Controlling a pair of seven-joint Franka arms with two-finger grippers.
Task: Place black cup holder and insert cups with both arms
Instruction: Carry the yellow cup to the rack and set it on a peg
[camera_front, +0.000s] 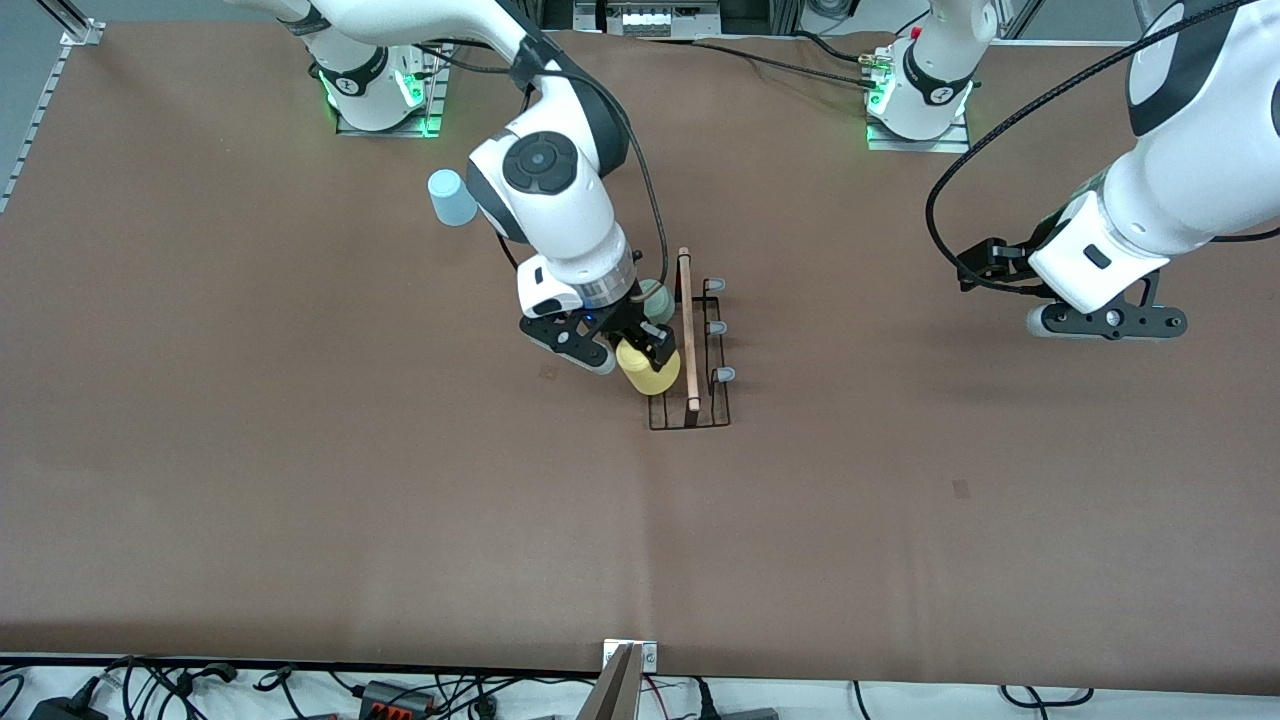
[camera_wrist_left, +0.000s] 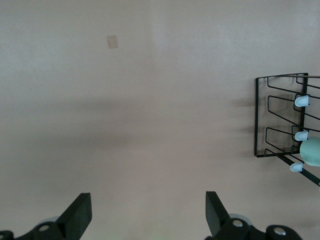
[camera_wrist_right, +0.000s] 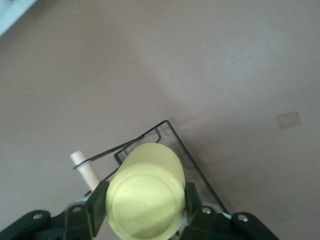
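Observation:
The black cup holder (camera_front: 700, 390) stands mid-table, its wooden rod (camera_front: 686, 320) along the top. My right gripper (camera_front: 645, 352) is shut on the yellow cup (camera_front: 648, 375) and holds it against the holder's side that faces the right arm's end. In the right wrist view the yellow cup (camera_wrist_right: 145, 200) sits between the fingers (camera_wrist_right: 98, 202), over the rack wire (camera_wrist_right: 192, 165). A mint-green cup (camera_front: 658, 300) sits on the holder and also shows in the left wrist view (camera_wrist_left: 311, 151). The light blue cup (camera_front: 452, 197) stands near the right arm's base. My left gripper (camera_front: 1105, 322) is open and empty.
The left arm waits over bare table toward its own end; its wrist view shows the holder (camera_wrist_left: 277, 125) off at the edge. Three grey-tipped pegs (camera_front: 722, 328) on the side facing the left arm carry nothing. Cables and a metal bracket (camera_front: 630, 660) line the front edge.

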